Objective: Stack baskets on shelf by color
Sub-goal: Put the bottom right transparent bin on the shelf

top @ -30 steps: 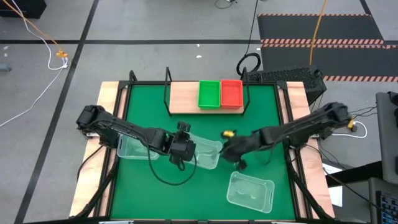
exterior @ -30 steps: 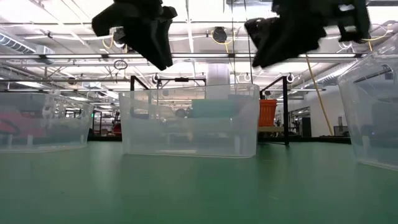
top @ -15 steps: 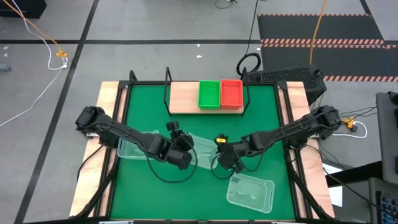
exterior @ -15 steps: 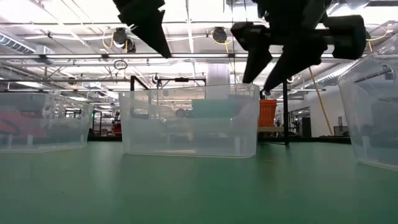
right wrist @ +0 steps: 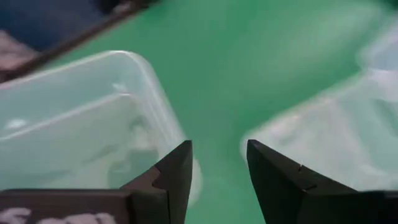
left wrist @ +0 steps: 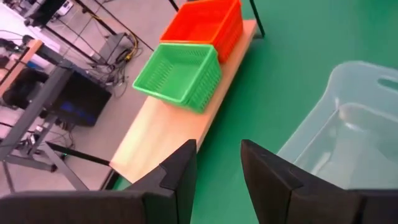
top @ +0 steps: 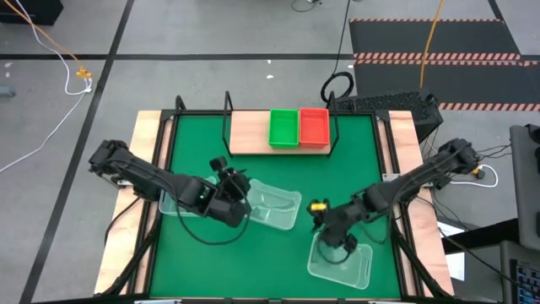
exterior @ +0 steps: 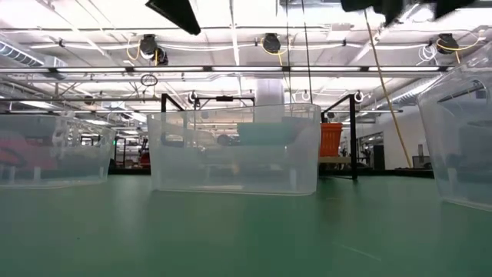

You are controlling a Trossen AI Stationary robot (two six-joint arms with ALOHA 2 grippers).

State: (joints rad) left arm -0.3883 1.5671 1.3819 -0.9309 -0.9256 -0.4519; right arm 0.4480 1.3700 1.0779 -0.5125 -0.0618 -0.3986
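Three clear baskets rest on their bottoms on the green mat: one at the left (top: 180,199), one in the middle (top: 274,207), one near the right (top: 341,260). A green basket (top: 283,127) and a red basket (top: 314,126) stand side by side on the right half of the wooden shelf (top: 249,133). My left gripper (top: 236,192) hovers open above the middle clear basket's left end (left wrist: 342,134). My right gripper (top: 337,240) hovers open over the far left rim (right wrist: 149,93) of the right clear basket. In the low view both grippers show only at the top edge.
The shelf's black rod frame (top: 226,114) rises at the mat's far edge. Pale wooden borders (top: 150,160) flank the mat. Bare mat lies between the middle basket and the shelf and along the near left. The shelf's left half is bare plank (left wrist: 163,127).
My right gripper has moved from the middle of the mat toward the near right and now stands over the right clear basket's far rim; it has also risen. My left gripper has risen and drawn a little toward the left. The baskets have stayed in place.
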